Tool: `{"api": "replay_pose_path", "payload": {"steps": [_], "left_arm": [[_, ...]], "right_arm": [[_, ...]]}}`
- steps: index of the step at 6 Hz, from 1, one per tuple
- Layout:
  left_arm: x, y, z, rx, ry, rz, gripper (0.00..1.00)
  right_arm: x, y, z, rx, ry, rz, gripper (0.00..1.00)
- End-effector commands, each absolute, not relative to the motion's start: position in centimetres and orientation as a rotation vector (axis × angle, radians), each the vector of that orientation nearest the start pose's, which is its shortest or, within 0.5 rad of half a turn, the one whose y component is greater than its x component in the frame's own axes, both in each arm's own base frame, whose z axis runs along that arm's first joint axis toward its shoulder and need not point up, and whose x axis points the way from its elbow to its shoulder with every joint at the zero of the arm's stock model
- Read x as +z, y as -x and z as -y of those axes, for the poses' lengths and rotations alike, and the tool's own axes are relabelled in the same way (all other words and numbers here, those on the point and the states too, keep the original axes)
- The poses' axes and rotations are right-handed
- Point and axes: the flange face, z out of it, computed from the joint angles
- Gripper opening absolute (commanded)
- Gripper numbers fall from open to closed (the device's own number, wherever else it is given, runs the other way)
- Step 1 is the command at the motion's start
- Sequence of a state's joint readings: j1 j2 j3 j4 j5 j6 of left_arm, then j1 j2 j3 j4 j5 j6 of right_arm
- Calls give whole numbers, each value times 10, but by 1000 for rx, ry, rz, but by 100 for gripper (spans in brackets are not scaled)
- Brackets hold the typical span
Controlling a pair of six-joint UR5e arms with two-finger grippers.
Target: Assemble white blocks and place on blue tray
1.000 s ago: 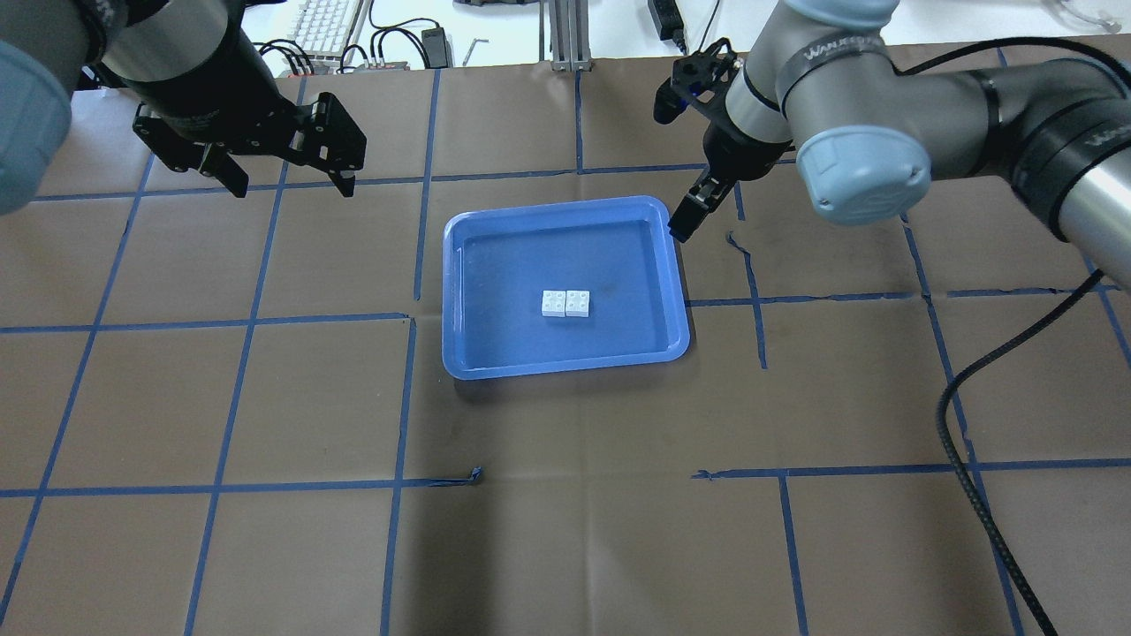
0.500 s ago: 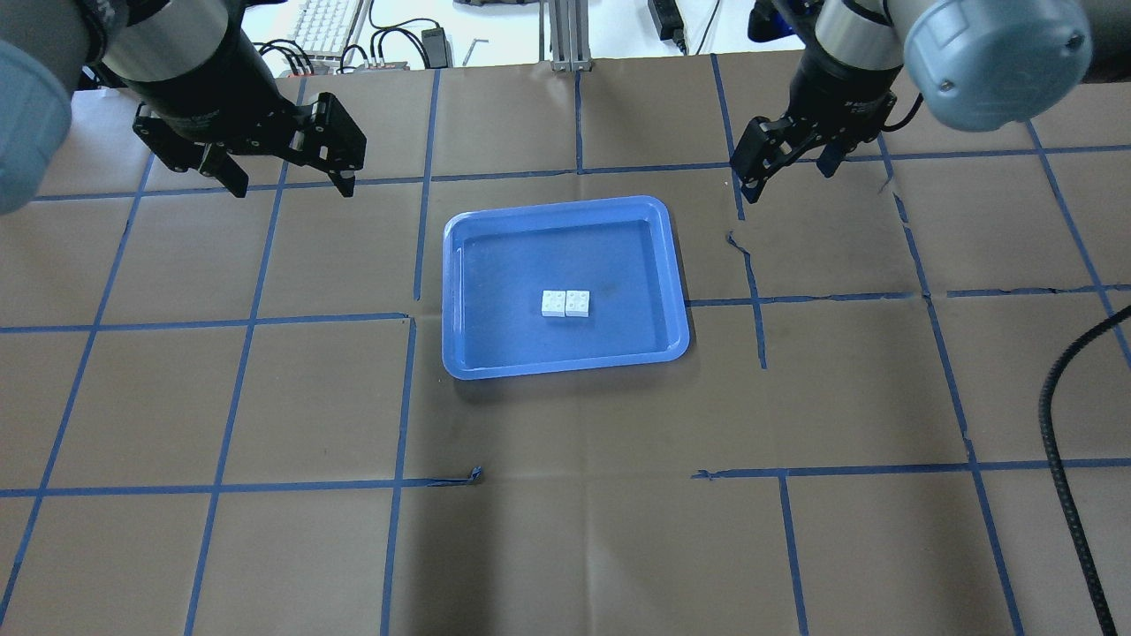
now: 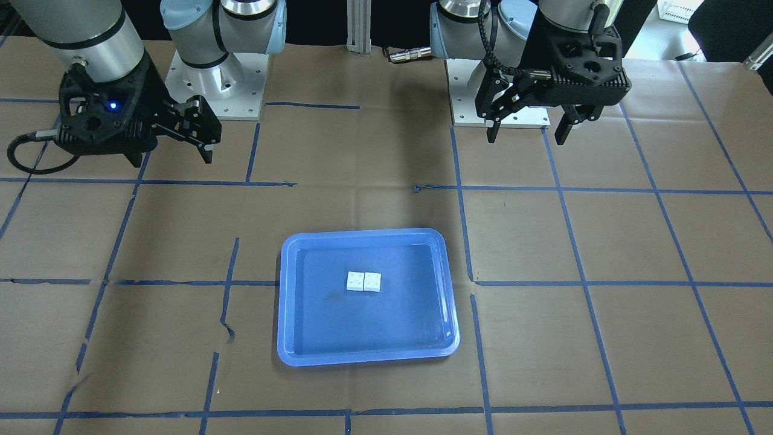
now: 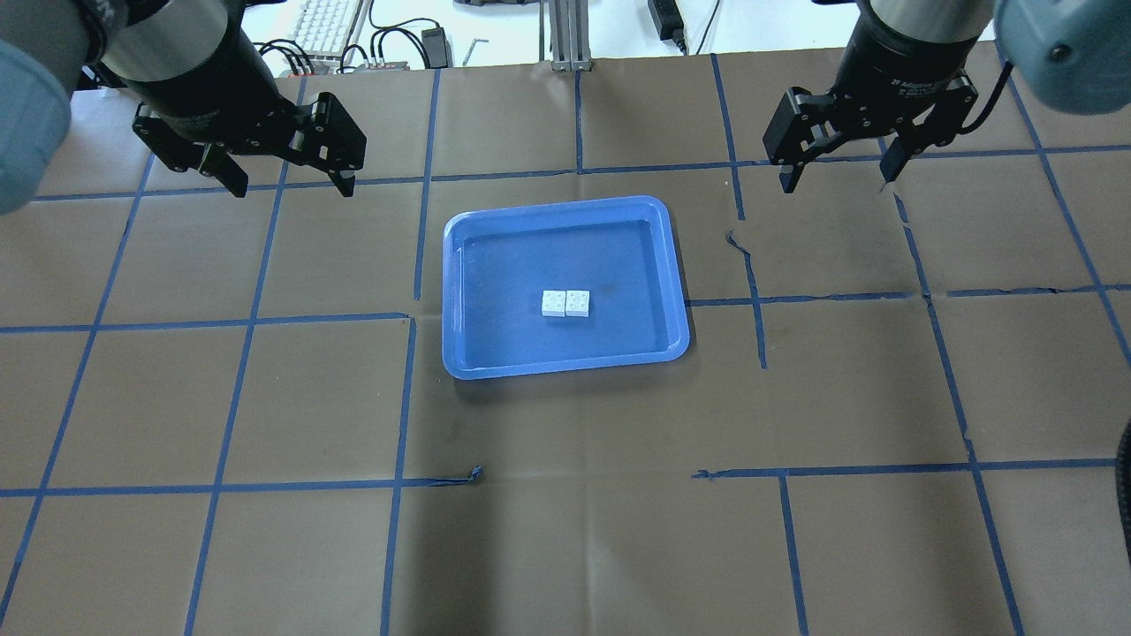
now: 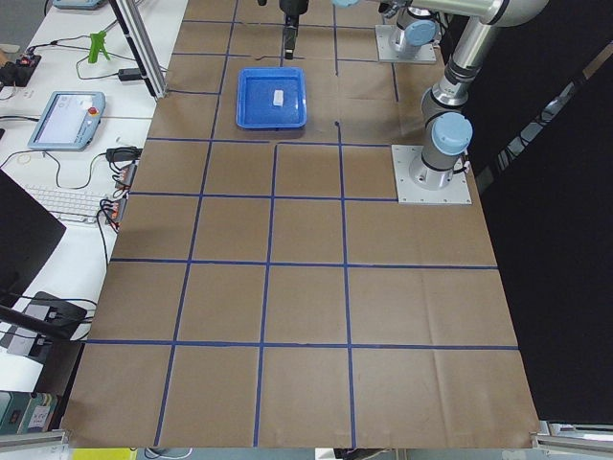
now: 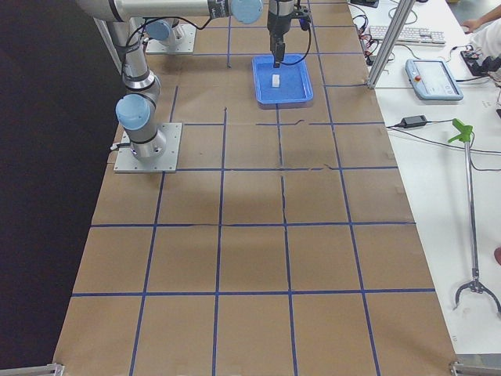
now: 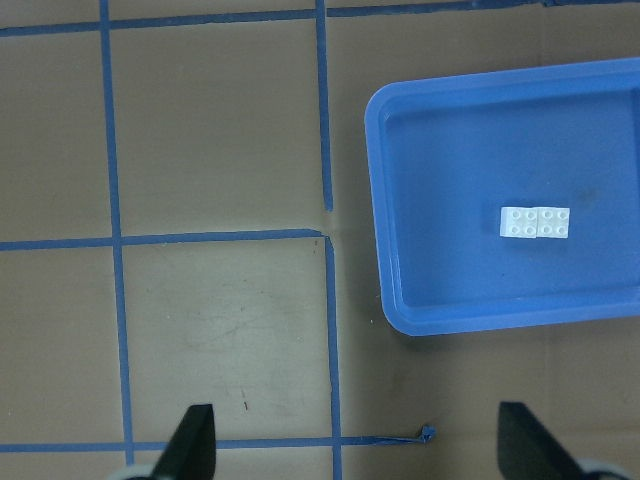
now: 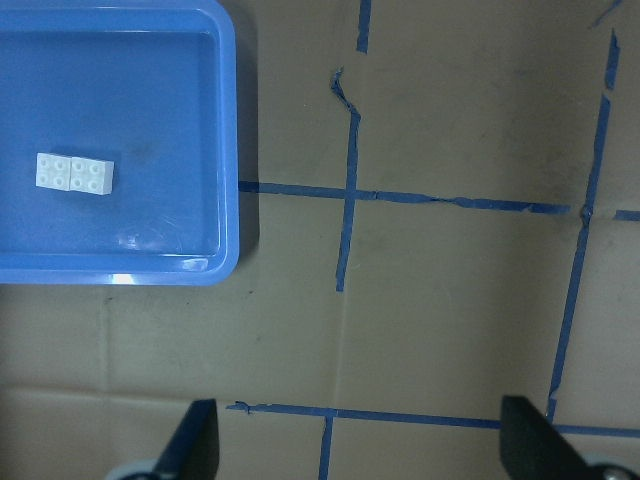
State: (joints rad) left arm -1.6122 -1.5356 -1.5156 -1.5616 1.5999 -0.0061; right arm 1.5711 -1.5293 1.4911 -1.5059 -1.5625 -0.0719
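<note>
The two white blocks (image 4: 565,303) lie joined side by side, studs up, in the middle of the blue tray (image 4: 512,265). They also show in the front view (image 3: 363,281), the left wrist view (image 7: 537,223) and the right wrist view (image 8: 73,173). My left gripper (image 4: 296,190) is open and empty, above the table to the far left of the tray. My right gripper (image 4: 835,181) is open and empty, above the table to the far right of the tray. Both point down.
The table is covered in brown paper with a blue tape grid. The two arm bases (image 3: 217,84) (image 3: 501,96) stand at the robot's edge. A keyboard and cables (image 4: 327,22) and an aluminium post (image 4: 565,35) lie beyond the far edge.
My right gripper has moved from the tray's far right corner to the right and away from the tray, and has turned about its upright axis. The left arm and the blocks have not moved.
</note>
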Motion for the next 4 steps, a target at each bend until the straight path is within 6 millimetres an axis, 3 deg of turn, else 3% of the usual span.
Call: {"api": "replay_pose_path", "payload": {"steps": [1,4], "left_arm": [[534,150,479,-156,-53,-3110,99],[534,151,479,-156,-50,-3112,99]], "right_arm": [[504,-137,498,55,81,-3130,100],[498,-137,500,74,81,-3129,100]]}}
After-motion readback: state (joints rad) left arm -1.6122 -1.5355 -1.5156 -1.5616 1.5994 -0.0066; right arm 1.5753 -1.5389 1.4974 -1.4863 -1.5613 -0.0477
